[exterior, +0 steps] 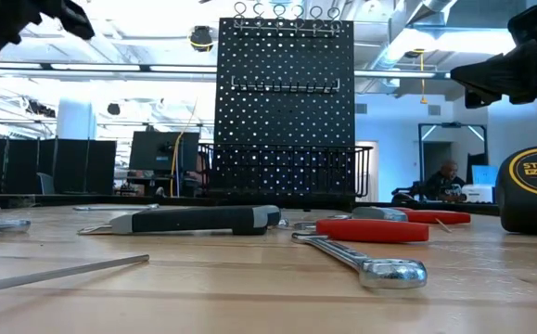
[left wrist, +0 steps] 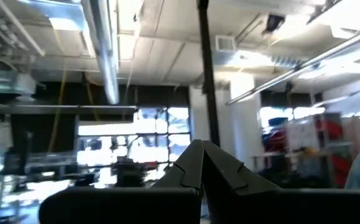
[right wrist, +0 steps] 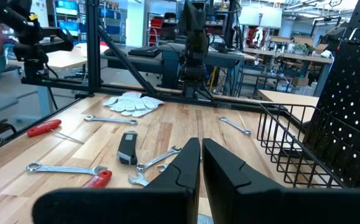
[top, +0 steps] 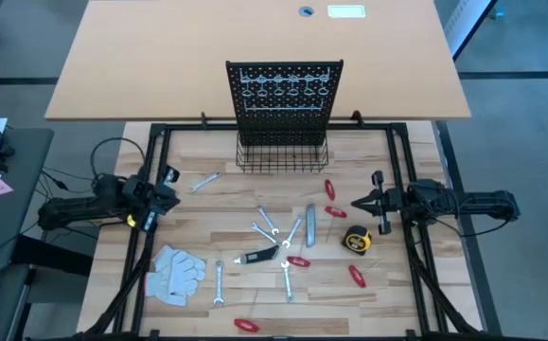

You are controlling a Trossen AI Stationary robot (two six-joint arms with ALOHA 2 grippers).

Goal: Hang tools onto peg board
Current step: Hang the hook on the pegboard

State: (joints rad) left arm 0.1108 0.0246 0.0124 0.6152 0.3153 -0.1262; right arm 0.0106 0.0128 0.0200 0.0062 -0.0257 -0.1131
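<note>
The black peg board (top: 284,98) stands upright at the table's far middle, with a black wire basket (top: 281,156) along its base; it also shows in the low view (exterior: 285,102). The tools lie loose on the wooden table in front of it. They are several silver wrenches (top: 267,220), a grey utility knife (top: 310,223), red-handled tools (top: 330,190), a yellow-black tape measure (top: 356,241) and a black-handled tool (top: 255,256). My left gripper (top: 175,197) is shut and empty at the table's left, raised above it. My right gripper (top: 354,203) is shut and empty at the right, beside the red-handled tools.
White work gloves (top: 174,273) lie at the near left. One wrench (top: 204,180) lies apart toward the far left, and a red-handled tool (top: 246,325) lies at the near edge. A black frame (top: 156,133) runs around the table. A light desk (top: 255,47) stands behind the peg board.
</note>
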